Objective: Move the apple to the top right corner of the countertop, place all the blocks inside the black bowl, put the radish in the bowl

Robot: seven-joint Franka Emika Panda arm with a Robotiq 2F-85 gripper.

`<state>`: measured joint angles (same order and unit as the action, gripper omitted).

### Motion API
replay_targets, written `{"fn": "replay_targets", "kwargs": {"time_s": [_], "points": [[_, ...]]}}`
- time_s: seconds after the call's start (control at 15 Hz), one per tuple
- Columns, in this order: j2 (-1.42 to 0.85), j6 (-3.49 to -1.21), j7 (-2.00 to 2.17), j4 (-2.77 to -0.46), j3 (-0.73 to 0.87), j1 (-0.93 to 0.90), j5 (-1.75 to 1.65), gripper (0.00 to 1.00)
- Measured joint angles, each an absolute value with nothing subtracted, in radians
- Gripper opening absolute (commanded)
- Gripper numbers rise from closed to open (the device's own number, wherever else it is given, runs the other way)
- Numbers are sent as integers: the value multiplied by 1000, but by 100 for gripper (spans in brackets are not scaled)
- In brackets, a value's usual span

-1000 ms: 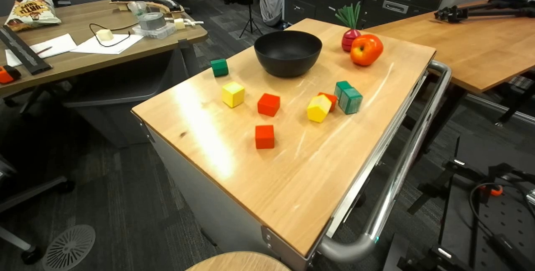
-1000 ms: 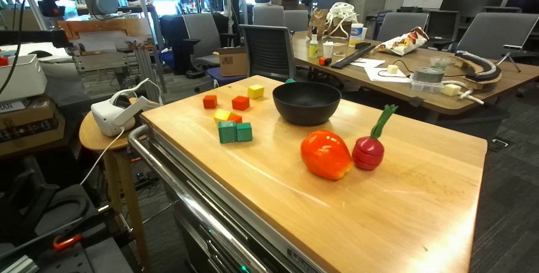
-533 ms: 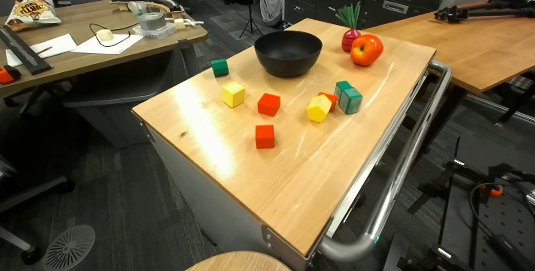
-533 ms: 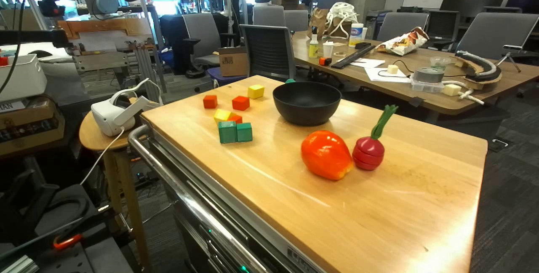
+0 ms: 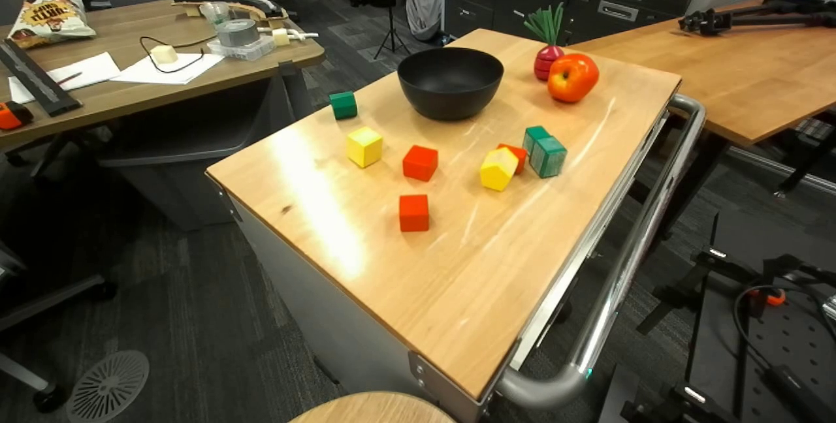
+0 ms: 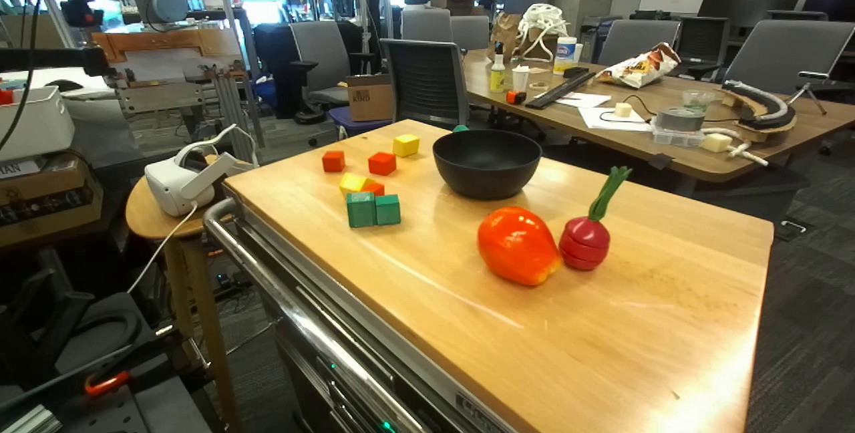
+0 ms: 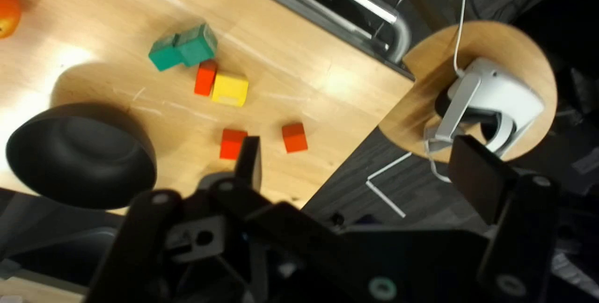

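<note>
The fingers point(image 7: 479, 176) are spread wide. The apple point(image 6: 513, 244) sits beside the radish point(image 6: 584, 242). Blocks point(image 5: 420, 164) lie outside the black bowl point(image 5: 450, 98).

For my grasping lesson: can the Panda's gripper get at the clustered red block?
Probably not cleanly: a yellow block and a green block crowd the red block, though the gripper is open.

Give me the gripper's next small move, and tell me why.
The gripper should probably shift toward the apple. Its jaws stand open with nothing held, the apple shows only partly, at the left edge of the wrist view, and it sits beside the radish, away from the corners of the countertop, so moving it likely comes first.
</note>
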<state>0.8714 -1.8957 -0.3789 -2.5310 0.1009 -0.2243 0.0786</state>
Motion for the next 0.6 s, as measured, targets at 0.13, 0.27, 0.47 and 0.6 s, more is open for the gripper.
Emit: {"fn": "replay_targets", "kwargs": {"time_s": [0.13, 0.27, 0.47, 0.6], "points": [[845, -1972, -326, -2515, 107, -203, 89, 100], [794, -2040, -285, -2496, 123, -161, 89, 100], [716, -2100, -231, -2474, 123, -115, 89, 100], [698, -2107, -215, -2465, 118, -115, 89, 100]]}}
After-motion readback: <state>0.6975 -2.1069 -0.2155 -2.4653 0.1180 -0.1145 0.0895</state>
